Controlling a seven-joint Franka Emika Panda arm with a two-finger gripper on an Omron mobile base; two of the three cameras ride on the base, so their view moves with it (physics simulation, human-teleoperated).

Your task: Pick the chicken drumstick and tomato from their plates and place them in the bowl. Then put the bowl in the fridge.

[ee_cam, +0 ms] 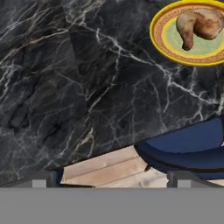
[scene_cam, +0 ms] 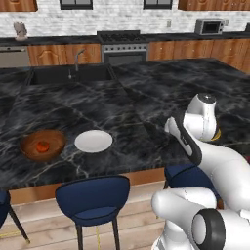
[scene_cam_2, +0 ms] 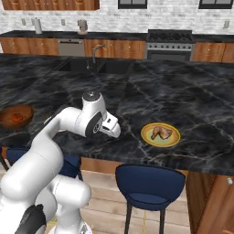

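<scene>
The tomato (scene_cam: 43, 145) lies inside the wooden bowl (scene_cam: 34, 149) on the left of the black marble island, also seen as the bowl (scene_cam_2: 10, 119) holding the tomato (scene_cam_2: 17, 117). Right beside the bowl sits the bare white plate (scene_cam: 93, 141). The chicken drumstick (scene_cam_2: 161, 132) rests on the yellow plate (scene_cam_2: 160, 142) near the counter's front edge. My gripper (scene_cam_2: 115, 131) hovers over that front edge, left of the yellow plate and apart from it, open and holding nothing. In the hand view the drumstick (ee_cam: 199, 24) and yellow plate (ee_cam: 162, 46) lie at the top right, beyond the gripper (ee_cam: 113, 179). The fridge is out of view.
Blue stools (scene_cam: 93, 195) (scene_cam_2: 148, 185) stand along the island's front edge, one just under the gripper (ee_cam: 188, 146). A sink with a faucet (scene_cam: 75, 73) is set in the island's far side. A stove (scene_cam: 123, 46) and a microwave (scene_cam: 210, 27) line the back wall.
</scene>
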